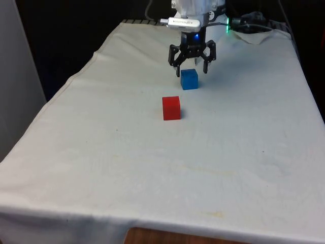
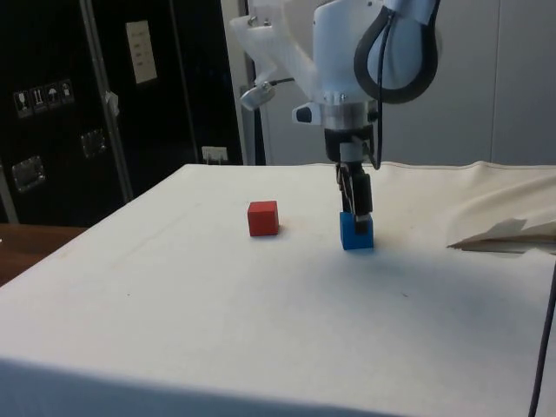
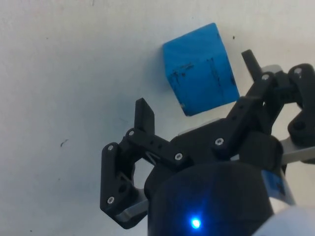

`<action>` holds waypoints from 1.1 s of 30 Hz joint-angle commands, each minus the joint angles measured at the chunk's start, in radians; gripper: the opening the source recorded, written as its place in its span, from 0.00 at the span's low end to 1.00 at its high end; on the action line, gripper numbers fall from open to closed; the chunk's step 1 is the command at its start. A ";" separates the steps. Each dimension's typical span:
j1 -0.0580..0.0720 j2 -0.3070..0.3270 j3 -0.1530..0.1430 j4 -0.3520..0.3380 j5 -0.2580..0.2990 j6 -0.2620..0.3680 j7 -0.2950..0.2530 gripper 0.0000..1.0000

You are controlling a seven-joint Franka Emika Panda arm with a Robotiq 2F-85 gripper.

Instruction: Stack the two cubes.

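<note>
In the front view the gripper (image 1: 192,67) leaves the far top edge of the blue cube (image 1: 189,80) in view, and the arm above it is cut off by the picture's top edge. In the side view one finger (image 2: 359,204) hides part of the blue cube's (image 2: 356,234) upper face. The bench (image 1: 101,168) is cut off at its near edge. In the wrist view the gripper's body is cut off.

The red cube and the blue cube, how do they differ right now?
The blue cube sits just under the open gripper, while the red cube stands apart from it, out on bare cloth. In the front view, the blue cube lies farther back and the red cube nearer the camera. Both rest on the white cloth, unstacked, and look about the same size.
</note>
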 commanded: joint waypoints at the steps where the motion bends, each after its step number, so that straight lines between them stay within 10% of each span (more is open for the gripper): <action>1: 0.002 0.015 -0.006 0.003 -0.015 0.021 0.007 1.00; 33: -0.009 0.060 0.007 -0.039 0.017 0.169 0.009 1.00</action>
